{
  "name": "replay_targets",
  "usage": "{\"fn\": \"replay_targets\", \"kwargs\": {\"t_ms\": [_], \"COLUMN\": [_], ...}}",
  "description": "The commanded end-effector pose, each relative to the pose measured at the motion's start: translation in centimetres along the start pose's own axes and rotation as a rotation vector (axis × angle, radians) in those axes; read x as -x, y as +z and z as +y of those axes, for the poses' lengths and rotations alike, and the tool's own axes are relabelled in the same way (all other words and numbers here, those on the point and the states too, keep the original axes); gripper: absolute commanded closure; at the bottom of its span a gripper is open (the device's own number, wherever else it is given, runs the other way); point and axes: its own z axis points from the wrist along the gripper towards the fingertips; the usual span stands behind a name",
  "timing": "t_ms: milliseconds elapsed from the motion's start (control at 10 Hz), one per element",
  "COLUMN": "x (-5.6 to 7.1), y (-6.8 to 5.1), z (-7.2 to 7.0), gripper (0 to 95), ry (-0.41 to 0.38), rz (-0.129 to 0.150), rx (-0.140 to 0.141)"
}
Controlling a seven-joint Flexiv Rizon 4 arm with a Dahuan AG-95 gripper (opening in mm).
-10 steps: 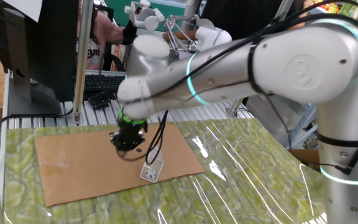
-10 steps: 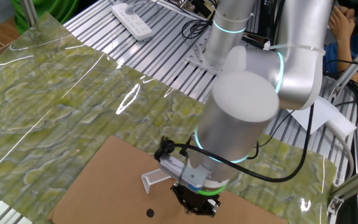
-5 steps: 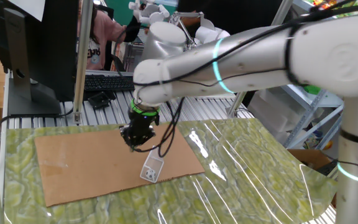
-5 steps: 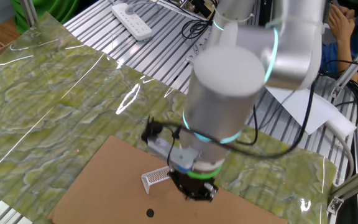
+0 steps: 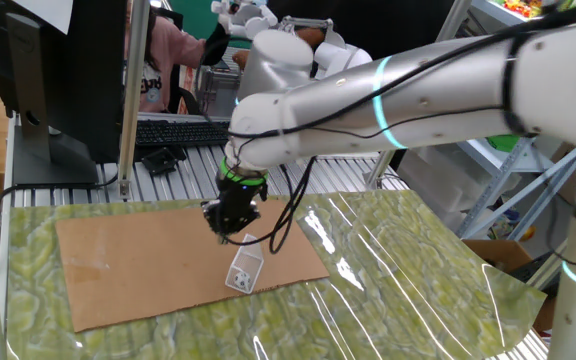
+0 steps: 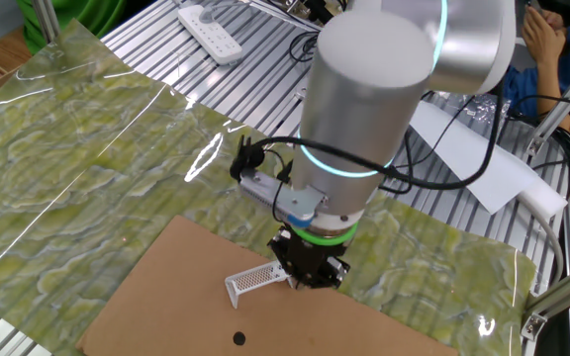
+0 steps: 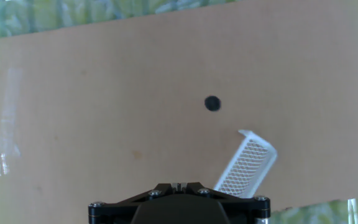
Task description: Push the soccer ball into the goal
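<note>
Gripper (image 6: 310, 274), finger state impossible to tell, has swung across the cardboard (image 5: 118, 260) to hang just beside the goal (image 7: 247, 168), the ball in view inside the netting, so it went in

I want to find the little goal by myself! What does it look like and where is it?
Find the big brown cardboard sheet on the green table. Near one edge of it, just below the robot's black gripper, stands the goal, a small white frame with see-through netting. The flat black dot nearby is only a spot.
</note>
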Motion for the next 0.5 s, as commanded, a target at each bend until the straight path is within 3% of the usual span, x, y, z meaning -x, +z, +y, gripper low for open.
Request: {"fn": "replay_targets", "kwargs": {"t_ms": [100, 200, 500], "x": [-0.4, -0.7, -1.6], "y": [-0.6, -0.9, -1.8], "z": [-0.4, -0.7, -2.0], "gripper": [95.0, 95.0, 95.0], "ry": [-0.028, -0.063, -0.074], "rz": [0.002, 0.002, 0.002], "rx": [-0.006, -0.04, -0.044]}}
